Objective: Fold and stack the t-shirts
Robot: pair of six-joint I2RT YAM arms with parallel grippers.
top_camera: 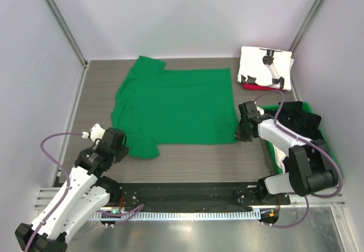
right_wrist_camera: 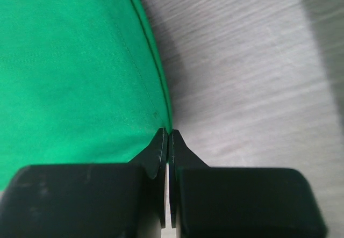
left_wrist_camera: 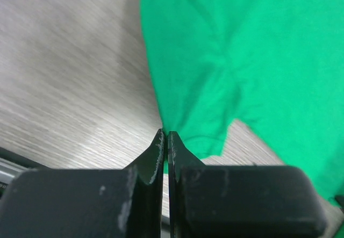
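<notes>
The bright green t-shirt [top_camera: 176, 104] lies spread flat on the table, collar end to the left. My left gripper [top_camera: 126, 144] is shut on the edge of its near left sleeve; in the left wrist view [left_wrist_camera: 165, 133] green cloth [left_wrist_camera: 242, 50] shows between the tips. My right gripper [top_camera: 240, 135] is shut on the shirt's near right hem corner, which also shows in the right wrist view [right_wrist_camera: 168, 131] with the hem [right_wrist_camera: 80, 60] running away from the tips. A folded white tee with black print [top_camera: 264, 67] lies on a red one [top_camera: 250, 86] at the back right. Black tees [top_camera: 296, 121] lie in the bin.
The rigid green plastic bin [top_camera: 325, 140] stands at the right edge, beside my right arm. Grey walls close the table on the left, back and right. A black strip and a metal rail [top_camera: 187, 198] run along the near edge.
</notes>
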